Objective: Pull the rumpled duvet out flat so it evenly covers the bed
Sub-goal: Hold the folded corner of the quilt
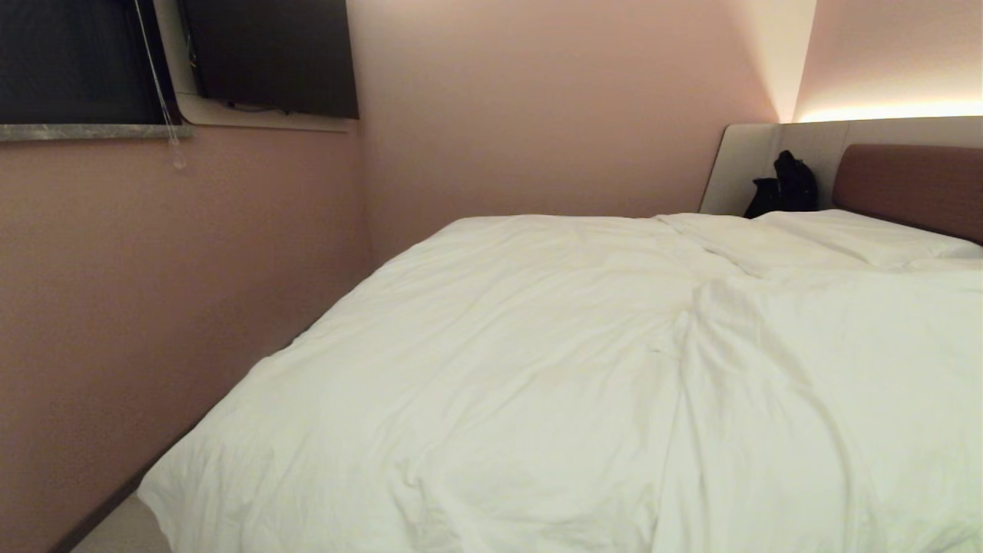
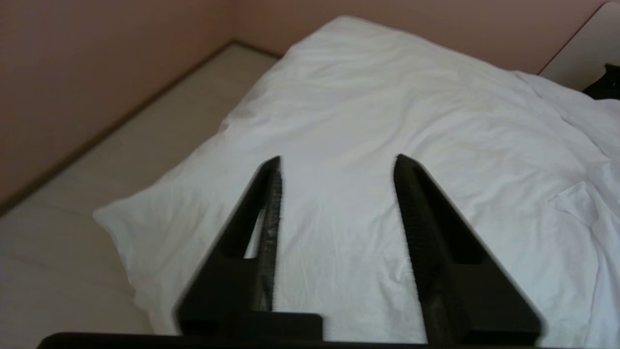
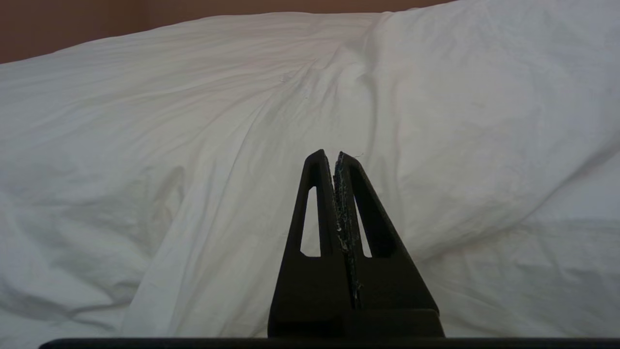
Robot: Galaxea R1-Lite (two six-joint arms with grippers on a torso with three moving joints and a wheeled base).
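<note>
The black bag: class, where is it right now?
In the head view the black bag sits at the far right, against the headboard, just behind the pillow at the head of the bed.

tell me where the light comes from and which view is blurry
Head view: a warm strip glows above the headboard, leaving the duvet evenly lit. Left wrist view: the open left tool has smeared edges. Right wrist view: sharp, soft shadows in the folds.

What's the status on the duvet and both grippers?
Left gripper open above the duvet, holding nothing. Right gripper shut, empty. Duvet spread but creased. Black bag by headboard, clear of work.
</note>
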